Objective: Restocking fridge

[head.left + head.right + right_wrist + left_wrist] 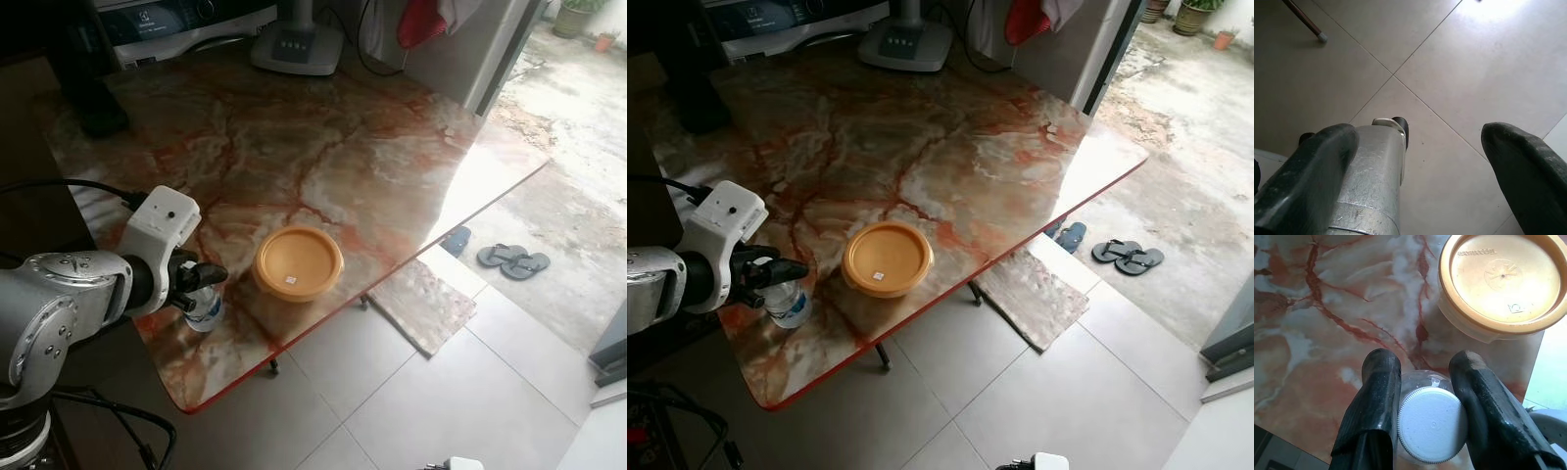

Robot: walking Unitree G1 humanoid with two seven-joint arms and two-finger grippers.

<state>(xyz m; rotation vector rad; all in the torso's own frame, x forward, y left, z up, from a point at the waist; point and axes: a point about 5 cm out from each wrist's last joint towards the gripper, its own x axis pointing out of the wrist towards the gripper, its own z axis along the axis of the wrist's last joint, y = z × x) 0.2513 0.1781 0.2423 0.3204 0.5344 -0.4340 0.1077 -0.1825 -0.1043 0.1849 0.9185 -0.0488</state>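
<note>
Near the front edge of the marble-patterned desk (323, 147), on the robot's left side, stands a small clear water bottle (205, 308) with a white cap (1431, 425), upright on the red-veined top. The left pincer (1425, 382) reaches out over it from the silver arm, and its two black fingers (1376, 396) sit on either side of the bottle's neck, pressed against the cap and shoulder — clenched on the bottle, as the left wrist view shows from straight above. Just beside the bottle, toward the robot's right and apart from it, lies a round orange container (298, 261) with its lid on and a small white sticker on top; it rests close to the desk's edge. At the far side of the desk are a white appliance (186, 22) and the base of a standing fan (297, 44), with a red cloth (419, 20) hanging near the wall behind. Beyond the desk's right corner, on the rough concrete past the tiles, lie a pair of grey flip-flops (513, 259) and one blue sandal (455, 240). The right pincer (1420, 166) hangs low over the floor tiles — its fingers stand well apart, released, with nothing between them.
</note>
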